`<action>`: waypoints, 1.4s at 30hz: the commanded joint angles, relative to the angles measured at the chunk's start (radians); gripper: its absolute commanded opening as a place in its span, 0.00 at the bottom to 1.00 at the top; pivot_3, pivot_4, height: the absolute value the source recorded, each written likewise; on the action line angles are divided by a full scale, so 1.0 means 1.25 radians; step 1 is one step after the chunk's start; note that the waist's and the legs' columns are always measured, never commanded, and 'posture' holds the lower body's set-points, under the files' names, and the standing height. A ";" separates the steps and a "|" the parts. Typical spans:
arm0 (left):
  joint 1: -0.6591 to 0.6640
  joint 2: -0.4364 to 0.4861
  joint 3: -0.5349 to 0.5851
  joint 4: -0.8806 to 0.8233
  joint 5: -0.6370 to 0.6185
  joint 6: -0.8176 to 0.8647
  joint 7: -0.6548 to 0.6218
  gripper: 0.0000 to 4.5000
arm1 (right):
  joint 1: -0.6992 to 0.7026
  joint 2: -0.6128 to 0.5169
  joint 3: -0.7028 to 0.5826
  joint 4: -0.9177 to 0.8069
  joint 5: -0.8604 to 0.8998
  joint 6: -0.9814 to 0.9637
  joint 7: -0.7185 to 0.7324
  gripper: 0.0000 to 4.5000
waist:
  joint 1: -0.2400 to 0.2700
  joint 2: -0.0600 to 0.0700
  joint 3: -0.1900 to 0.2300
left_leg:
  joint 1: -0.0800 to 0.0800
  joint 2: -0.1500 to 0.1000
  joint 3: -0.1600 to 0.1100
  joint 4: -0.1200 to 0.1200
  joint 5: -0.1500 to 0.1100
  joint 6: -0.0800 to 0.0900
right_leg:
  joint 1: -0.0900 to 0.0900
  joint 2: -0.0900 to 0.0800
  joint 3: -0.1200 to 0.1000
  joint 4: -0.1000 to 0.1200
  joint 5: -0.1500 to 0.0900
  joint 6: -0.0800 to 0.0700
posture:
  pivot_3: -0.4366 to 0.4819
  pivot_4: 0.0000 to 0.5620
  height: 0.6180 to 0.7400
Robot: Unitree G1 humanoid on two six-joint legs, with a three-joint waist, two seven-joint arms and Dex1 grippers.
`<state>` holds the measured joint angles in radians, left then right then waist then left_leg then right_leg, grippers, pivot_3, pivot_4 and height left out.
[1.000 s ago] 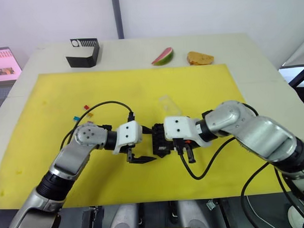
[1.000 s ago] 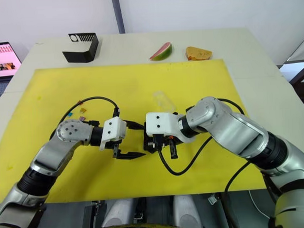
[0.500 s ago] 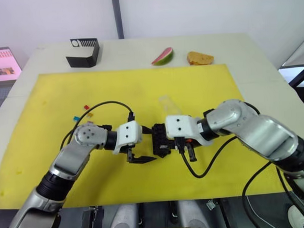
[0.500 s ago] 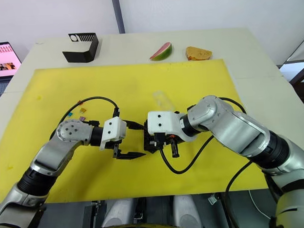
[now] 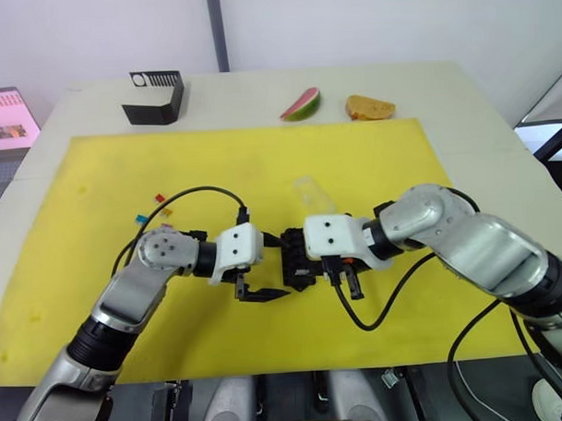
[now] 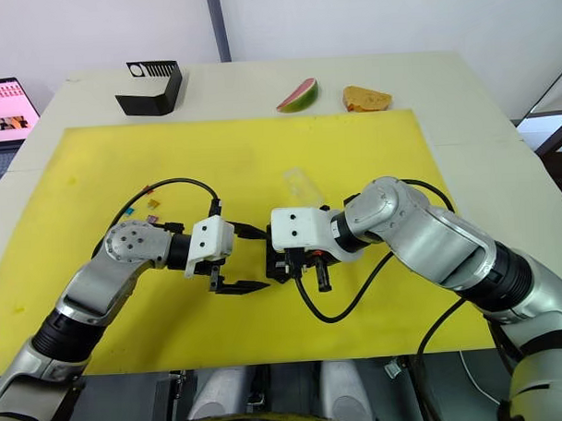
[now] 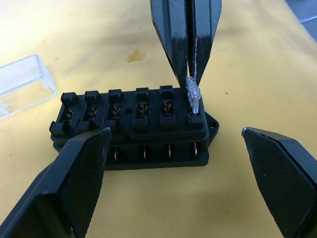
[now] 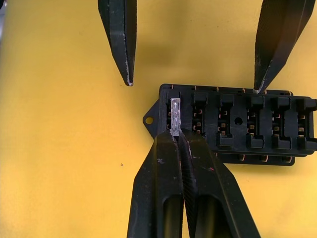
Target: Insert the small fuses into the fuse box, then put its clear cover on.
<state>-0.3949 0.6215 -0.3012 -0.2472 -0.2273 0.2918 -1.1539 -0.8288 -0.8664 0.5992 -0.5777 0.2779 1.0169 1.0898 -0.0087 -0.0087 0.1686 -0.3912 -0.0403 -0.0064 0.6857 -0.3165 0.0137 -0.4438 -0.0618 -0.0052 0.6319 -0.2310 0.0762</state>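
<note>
The black fuse box [image 5: 297,263] lies mid-mat on the yellow mat [image 5: 372,161]. My right gripper [image 8: 177,135] is shut on a whitish fuse [image 8: 175,115]. The fuse stands in the end slot at the box's tapered end, as the left wrist view also shows for this fuse [image 7: 193,93]. My left gripper [image 7: 174,133] is open, its fingers spread along the left long side of the fuse box [image 7: 133,124] without touching it. The clear cover [image 5: 313,193] lies on the mat just beyond the box. Loose small fuses, red [image 5: 160,197], blue [image 5: 140,216] and amber [image 5: 167,212], lie to the left.
A bigger black holder [image 5: 154,97] stands at the table's far left. A watermelon slice [image 5: 300,104] and a piece of bread [image 5: 370,107] lie beyond the mat. A screen [image 5: 5,118] sits off the left edge. Black cables loop from both wrists.
The right wrist shifted very slightly over the fuse box and came back. The left arm and the fuse box have not moved.
</note>
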 commanded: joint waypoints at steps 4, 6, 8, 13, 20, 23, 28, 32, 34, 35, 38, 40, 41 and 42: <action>-0.002 -0.001 -0.003 -0.029 -0.002 -0.004 0.003 0.99 | -0.011 0.003 -0.024 -0.012 0.010 0.005 0.009 0.00 | 0.000 0.000 0.000 | 0.000 0.000 0.000 0.000 0.000 0.000 | 0.000 0.000 0.000 0.000 0.000 0.000 | 0.48 0.27 1.00; -0.001 0.002 0.001 -0.027 -0.002 -0.005 0.002 1.00 | -0.009 0.012 -0.078 -0.016 0.047 0.021 0.010 0.14 | 0.000 0.000 0.000 | 0.000 0.000 0.000 0.000 0.000 0.000 | 0.000 0.000 0.000 0.000 0.000 0.000 | 0.48 0.27 1.00; -0.002 0.004 0.003 -0.026 -0.003 -0.005 0.001 1.00 | -0.005 0.015 -0.118 -0.020 0.080 0.037 0.013 0.31 | 0.000 0.000 0.000 | 0.000 0.000 0.000 0.000 0.000 0.000 | 0.000 0.000 0.000 0.000 0.000 0.000 | 0.48 0.27 1.00; -0.008 0.010 0.007 -0.025 -0.007 -0.003 -0.006 1.00 | 0.051 0.030 -0.211 -0.007 0.135 0.002 0.006 0.65 | 0.002 0.000 0.000 | 0.000 0.000 0.000 0.000 -0.001 0.001 | 0.000 0.000 0.000 0.000 0.000 0.000 | 0.48 0.27 1.00; -0.012 0.017 0.013 -0.022 -0.018 0.003 -0.025 1.00 | 0.256 0.157 -0.323 0.039 0.191 -0.161 -0.050 0.53 | 0.001 -0.001 -0.001 | 0.000 0.000 0.000 0.000 0.000 0.000 | 0.000 0.000 0.000 0.000 0.000 0.000 | 0.48 0.27 1.00; -0.014 0.020 0.017 -0.021 -0.024 0.007 -0.032 1.00 | 0.306 0.182 -0.329 0.054 0.189 -0.202 -0.059 0.24 | 0.001 -0.001 -0.001 | 0.000 0.000 0.000 0.000 0.001 -0.001 | 0.000 0.000 0.000 0.001 0.000 0.000 | 0.48 0.27 1.00; -0.016 0.026 0.016 -0.011 -0.024 0.007 -0.040 1.00 | 0.354 0.192 -0.314 0.080 0.178 -0.242 -0.079 0.01 | 0.002 -0.001 -0.001 | 0.000 0.000 0.000 0.000 0.001 -0.001 | 0.000 0.000 0.000 0.001 0.000 0.000 | 0.48 0.27 1.00; -0.023 0.029 0.013 -0.004 -0.020 0.001 -0.043 1.00 | 0.368 0.186 -0.307 0.094 0.169 -0.247 -0.089 0.01 | 0.001 -0.001 -0.001 | 0.000 0.000 0.000 0.000 0.001 -0.001 | 0.000 0.000 0.000 0.001 0.000 0.000 | 0.48 0.27 1.00; -0.026 0.029 0.013 0.001 -0.019 -0.001 -0.045 1.00 | 0.376 0.177 -0.301 0.099 0.160 -0.260 -0.084 0.01 | 0.002 -0.001 -0.001 | 0.000 0.000 0.000 0.000 0.001 -0.001 | 0.001 0.000 0.000 0.001 0.000 0.000 | 0.48 0.27 1.00; -0.026 0.030 0.013 0.003 -0.018 -0.003 -0.045 1.00 | 0.379 0.179 -0.304 0.103 0.162 -0.264 -0.084 0.01 | 0.002 -0.001 -0.001 | 0.000 0.000 0.000 0.000 0.001 -0.001 | 0.001 0.000 0.000 0.001 0.000 0.000 | 0.48 0.27 1.00; -0.026 0.033 0.012 0.010 -0.014 -0.012 -0.048 1.00 | 0.378 0.186 -0.306 0.115 0.167 -0.261 -0.087 0.01 | 0.002 -0.001 -0.001 | 0.000 0.000 0.000 0.000 0.000 -0.001 | 0.001 0.000 0.000 0.001 0.000 0.000 | 0.48 0.27 1.00; -0.030 0.033 0.013 0.016 -0.012 -0.016 -0.049 1.00 | 0.381 0.181 -0.297 0.125 0.148 -0.279 -0.083 0.01 | 0.002 -0.001 -0.001 | 0.000 0.000 0.000 0.000 0.000 -0.001 | 0.001 0.000 0.000 0.001 0.000 0.000 | 0.48 0.27 1.00; -0.033 0.032 0.013 0.018 -0.012 -0.017 -0.050 1.00 | 0.383 0.179 -0.294 0.129 0.144 -0.284 -0.081 0.01 | 0.002 -0.001 -0.001 | 0.001 0.000 0.000 0.000 0.000 -0.001 | 0.001 0.000 0.000 0.001 0.000 0.000 | 0.48 0.27 1.00; -0.035 0.031 0.013 0.021 -0.011 -0.019 -0.051 1.00 | 0.384 0.179 -0.292 0.132 0.142 -0.287 -0.080 0.01 | 0.003 -0.001 -0.001 | 0.000 0.000 0.000 0.000 0.000 0.000 | 0.001 0.000 0.000 0.001 0.000 0.000 | 0.48 0.27 1.00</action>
<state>-0.4176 0.6561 -0.2995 -0.2081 -0.2422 0.2885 -1.2165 -0.3516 -0.6404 0.2322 -0.4047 0.4578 0.6800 0.9837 -0.0054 -0.0104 0.1675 -0.3906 -0.0405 -0.0064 0.6863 -0.3161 0.0132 -0.4430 -0.0613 -0.0053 0.6329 -0.2310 0.0763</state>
